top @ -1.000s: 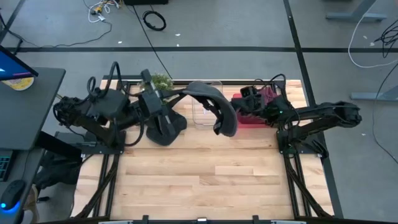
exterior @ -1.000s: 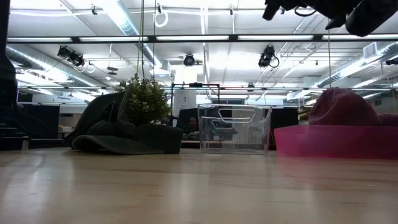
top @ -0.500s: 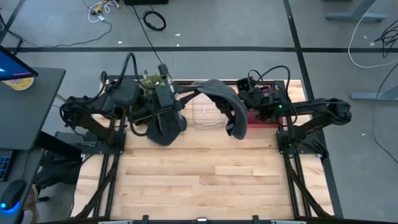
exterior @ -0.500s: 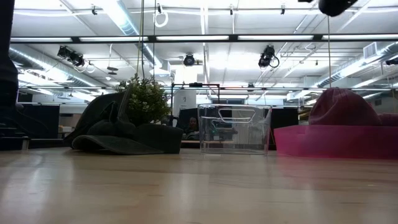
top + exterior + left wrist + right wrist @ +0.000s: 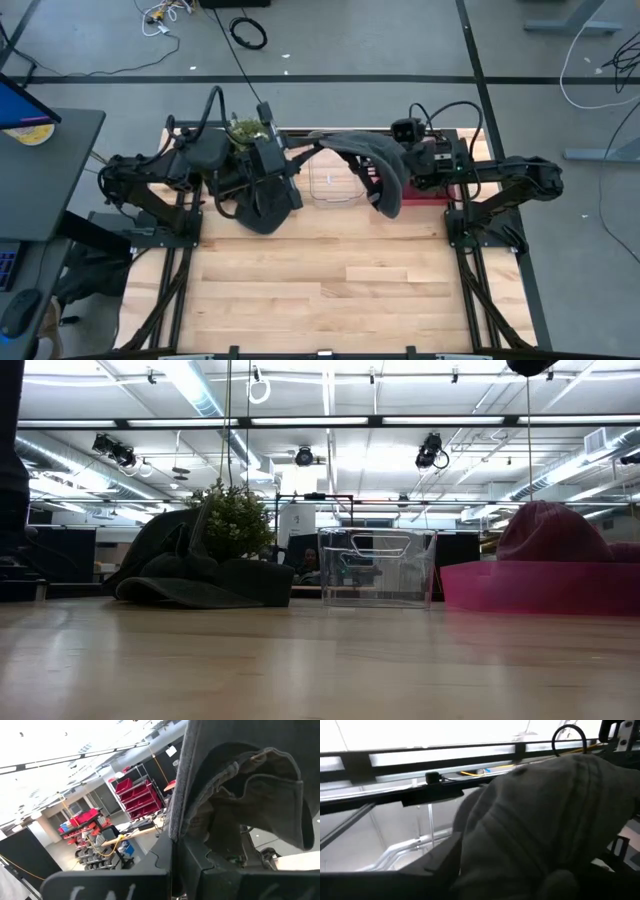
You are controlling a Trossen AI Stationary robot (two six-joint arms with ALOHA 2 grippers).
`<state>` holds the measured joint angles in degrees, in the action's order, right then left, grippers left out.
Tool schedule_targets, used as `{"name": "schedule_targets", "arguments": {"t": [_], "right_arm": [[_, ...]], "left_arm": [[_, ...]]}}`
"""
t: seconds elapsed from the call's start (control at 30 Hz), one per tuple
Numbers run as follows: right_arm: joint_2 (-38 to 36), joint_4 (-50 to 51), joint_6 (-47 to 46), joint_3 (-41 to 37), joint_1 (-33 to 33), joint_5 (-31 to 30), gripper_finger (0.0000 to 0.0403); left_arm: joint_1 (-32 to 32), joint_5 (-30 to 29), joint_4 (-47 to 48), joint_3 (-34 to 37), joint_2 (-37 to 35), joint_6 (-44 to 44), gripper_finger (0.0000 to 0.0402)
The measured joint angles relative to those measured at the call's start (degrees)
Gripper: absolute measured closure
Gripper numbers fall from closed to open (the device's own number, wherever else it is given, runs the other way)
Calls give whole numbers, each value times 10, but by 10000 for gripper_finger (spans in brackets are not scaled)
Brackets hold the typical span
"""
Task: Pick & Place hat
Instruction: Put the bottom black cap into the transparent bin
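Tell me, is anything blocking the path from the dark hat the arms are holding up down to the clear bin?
Nothing visible does. The dark hat hangs stretched between the left gripper and the right gripper, directly above the clear bin. The bin's open top looks unobstructed; the pink tray sits off to one side.

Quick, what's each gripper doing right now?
Left gripper: shut on the dark grey fabric hat, held above the table.
Right gripper: at the hat's other end; open or shut cannot be told.

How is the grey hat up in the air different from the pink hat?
The grey hat hangs stretched between both arms above the table; the pink hat sits in the pink tray. The grey hat looks floppy and drooping; the pink hat stands rounded like a dome. Both are soft fabric.
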<state>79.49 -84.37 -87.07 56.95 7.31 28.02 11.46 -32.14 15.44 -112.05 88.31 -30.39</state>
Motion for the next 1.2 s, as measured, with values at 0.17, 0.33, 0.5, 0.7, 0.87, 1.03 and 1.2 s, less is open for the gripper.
{"name": "schedule_targets", "arguments": {"t": [0.17,0.33,0.5,0.7,0.87,1.03,1.2], "right_arm": [[-1,20,36,0,0,12,331],[-1,21,69,0,0,19,386],[-5,25,94,0,11,16,396],[-25,27,99,0,24,14,399],[-64,51,114,0,38,11,401],[-115,169,138,0,69,-17,401],[-152,295,132,0,109,-22,402]], "left_arm": [[-4,-1,14,0,0,28,380],[-4,-15,16,0,0,42,317],[-4,-63,27,0,-1,72,259],[-4,-146,98,0,-5,154,196],[-4,-175,181,0,-7,223,155],[24,-158,196,0,-6,176,139],[56,-173,150,0,0,30,138]]}}
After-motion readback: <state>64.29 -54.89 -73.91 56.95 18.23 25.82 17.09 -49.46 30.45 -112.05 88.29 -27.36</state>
